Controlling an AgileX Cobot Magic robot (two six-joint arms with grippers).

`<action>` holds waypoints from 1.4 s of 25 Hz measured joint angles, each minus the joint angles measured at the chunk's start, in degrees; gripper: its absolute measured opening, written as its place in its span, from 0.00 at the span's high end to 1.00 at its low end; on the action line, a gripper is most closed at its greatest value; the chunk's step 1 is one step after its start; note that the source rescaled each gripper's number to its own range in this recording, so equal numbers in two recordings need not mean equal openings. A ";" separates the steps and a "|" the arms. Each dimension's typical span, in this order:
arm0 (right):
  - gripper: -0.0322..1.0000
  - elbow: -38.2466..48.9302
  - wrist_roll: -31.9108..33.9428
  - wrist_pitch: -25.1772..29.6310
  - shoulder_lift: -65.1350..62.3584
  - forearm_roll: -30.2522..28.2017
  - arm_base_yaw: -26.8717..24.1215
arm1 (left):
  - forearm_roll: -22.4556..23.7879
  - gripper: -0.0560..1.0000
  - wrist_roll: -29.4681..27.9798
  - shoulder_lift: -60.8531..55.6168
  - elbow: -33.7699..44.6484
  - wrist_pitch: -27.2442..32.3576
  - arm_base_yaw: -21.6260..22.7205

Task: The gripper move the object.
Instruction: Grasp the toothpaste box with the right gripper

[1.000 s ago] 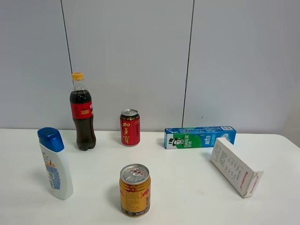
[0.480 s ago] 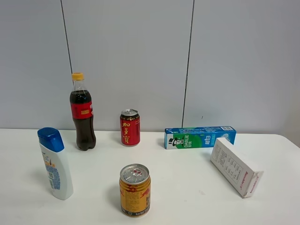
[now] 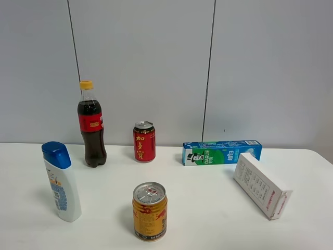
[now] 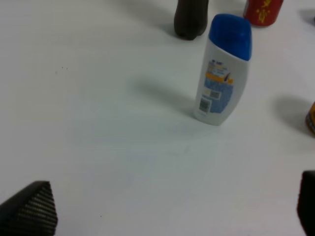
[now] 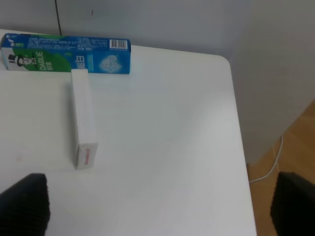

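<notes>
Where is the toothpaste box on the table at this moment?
In the high view, the toothpaste box lies at the back right of the table, right of the red can, with the white box just in front.

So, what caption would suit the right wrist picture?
Open gripper over the table, DARLIE toothpaste box beside a white box.

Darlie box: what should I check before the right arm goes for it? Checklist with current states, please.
1. Darlie box in view, lying lengthwise, nothing on it: ok.
2. Right gripper jaws wide apart, nothing between them: ok.
3. Gripper lined up over the box: not ok, the box lies well away from it.
4. Gap between the box and the white box: cannot tell, they may touch.
5. Red can apart from the box's other end: ok.
</notes>
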 joint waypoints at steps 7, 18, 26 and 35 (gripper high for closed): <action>0.16 -1.01 -3.25 -8.74 12.12 3.56 0.00 | 0.00 0.00 0.00 0.00 0.00 0.00 0.00; 0.16 -1.11 -11.04 -24.70 29.24 7.38 0.00 | 0.00 0.00 0.00 0.00 0.00 0.00 0.00; 0.16 -1.11 -20.93 -30.65 37.01 14.98 0.00 | 0.00 0.00 0.00 0.00 0.00 0.00 0.00; 0.16 -1.71 -32.16 -32.90 42.64 24.37 0.48 | 0.00 0.00 0.00 0.00 0.00 0.00 0.00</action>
